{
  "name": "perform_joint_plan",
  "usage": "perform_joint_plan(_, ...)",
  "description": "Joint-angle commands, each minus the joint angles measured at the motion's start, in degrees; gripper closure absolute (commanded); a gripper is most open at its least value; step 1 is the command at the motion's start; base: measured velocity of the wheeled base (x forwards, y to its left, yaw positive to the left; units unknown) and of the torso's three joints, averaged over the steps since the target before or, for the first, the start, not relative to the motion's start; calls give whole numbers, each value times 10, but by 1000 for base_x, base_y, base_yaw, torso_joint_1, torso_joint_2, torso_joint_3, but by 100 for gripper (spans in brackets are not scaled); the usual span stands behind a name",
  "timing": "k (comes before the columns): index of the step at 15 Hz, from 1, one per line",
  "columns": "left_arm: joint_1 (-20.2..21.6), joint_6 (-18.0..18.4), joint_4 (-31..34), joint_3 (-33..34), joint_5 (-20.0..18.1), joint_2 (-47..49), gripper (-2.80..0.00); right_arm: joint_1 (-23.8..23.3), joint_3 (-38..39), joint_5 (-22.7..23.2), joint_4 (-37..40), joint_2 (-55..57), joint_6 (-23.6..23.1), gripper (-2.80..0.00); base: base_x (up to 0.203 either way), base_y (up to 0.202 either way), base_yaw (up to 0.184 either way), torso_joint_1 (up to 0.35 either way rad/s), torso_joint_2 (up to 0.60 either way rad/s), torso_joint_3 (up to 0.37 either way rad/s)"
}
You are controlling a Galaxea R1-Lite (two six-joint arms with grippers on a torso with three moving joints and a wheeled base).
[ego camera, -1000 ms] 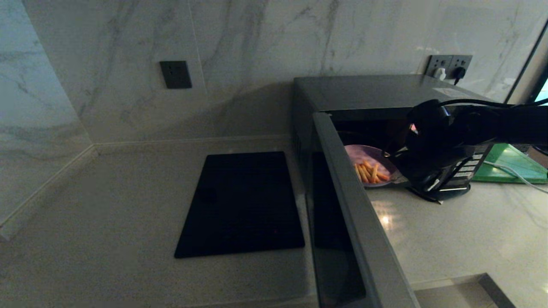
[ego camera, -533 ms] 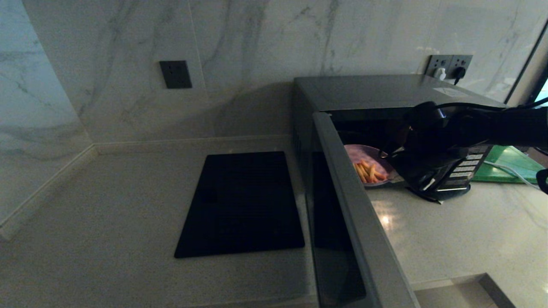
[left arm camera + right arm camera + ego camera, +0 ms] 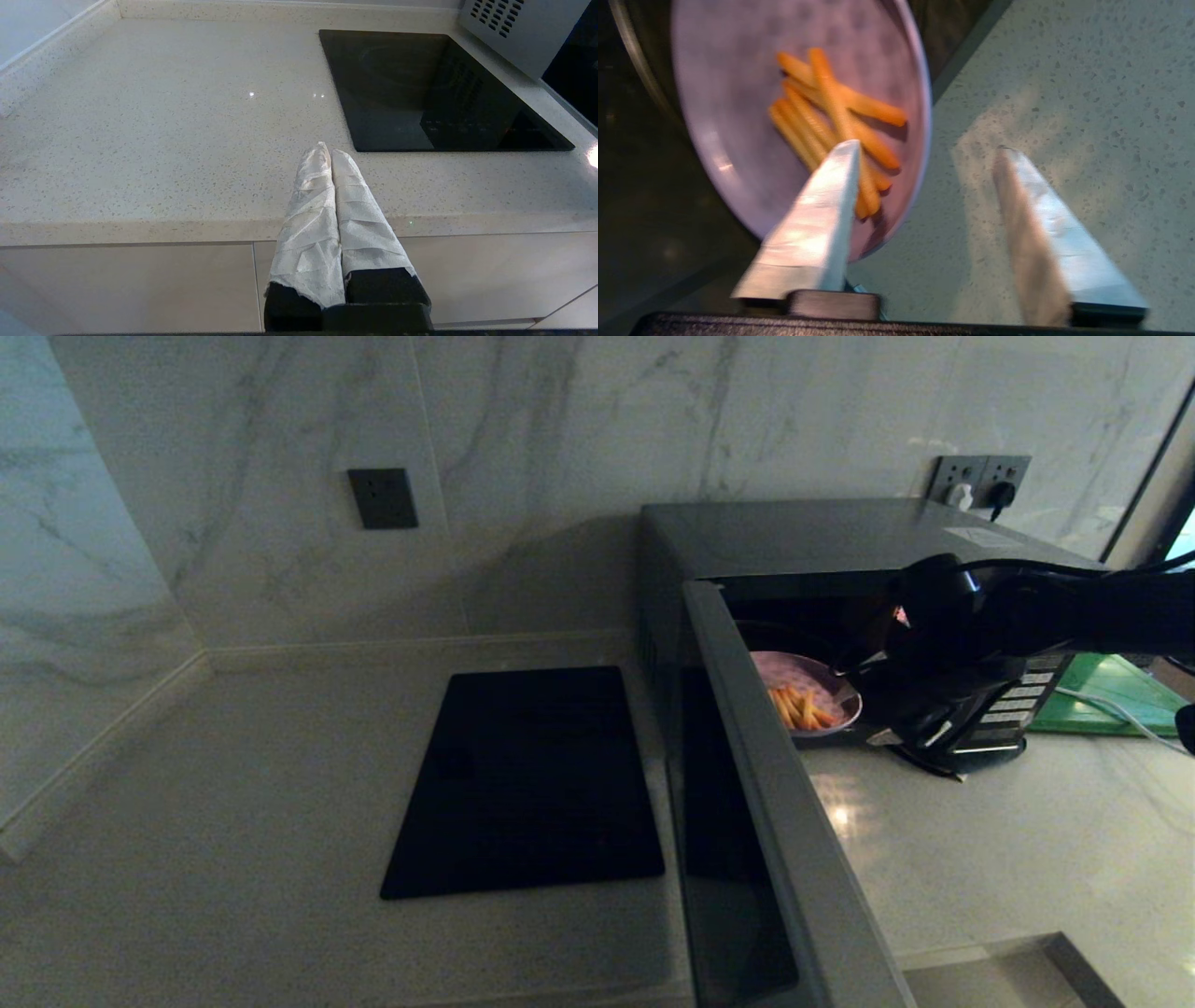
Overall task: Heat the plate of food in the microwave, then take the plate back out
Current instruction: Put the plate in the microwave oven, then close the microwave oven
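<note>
Microwave (image 3: pixel 822 537) is seen standing on the pale speckled worktop (image 3: pixel 980 840) against the marble wall, its door (image 3: pixel 766 821) swung wide open toward the camera in the head view. Largest item after it: a flat black rectangular slab (image 3: pixel 527 779), set into the worktop just to the left of the microwave. A green board (image 3: pixel 1116 695) is seen lying on the worktop to the right of the microwave, partly hidden by the arm. Two wall sockets (image 3: pixel 980 476) with plugs are noted behind the microwave.

Right arm is seen reaching in from the right, across the front of the cavity opening. Right tool (image 3: pixel 924 154) is noted with its two fingers spread well apart and nothing between them; one finger (image 3: pixel 822 205) lies over the near rim of the plate, the other (image 3: pixel 1041 224) over bare worktop. Contact with the plate cannot be told.

Plate of food (image 3: pixel 805 695) is placed at the mouth of the cavity, its near edge by the front sill; orange sticks (image 3: pixel 836 116) are piled on it.

Left tool (image 3: pixel 332 186) is parked at the worktop's front edge, left of the slab, its cloth-wrapped fingers pressed together, empty.
</note>
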Motion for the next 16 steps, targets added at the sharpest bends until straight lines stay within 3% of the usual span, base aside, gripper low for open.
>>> perform_joint_plan(1,0,0,0,0,0,0,0,0,1,-1,3,-22,4,-280,0,0,0,0,0,0)
perform_joint_plan(5,0,0,0,0,0,0,0,1,28,-1,4,-60,3,-280,0,0,0,0,0,0)
perform_joint_plan(9,0,0,0,0,0,0,0,2,117,-3,4,-130,-18,-280,0,0,0,0,0,0)
perform_joint_plan(10,0,0,0,0,0,0,0,2,135,-4,4,-153,-29,0,0,0,0,0,0,0)
perform_joint_plan(16,0,0,1,0,0,0,0,-4,262,-90,8,-299,-91,0,0,0,0,0,0,0)
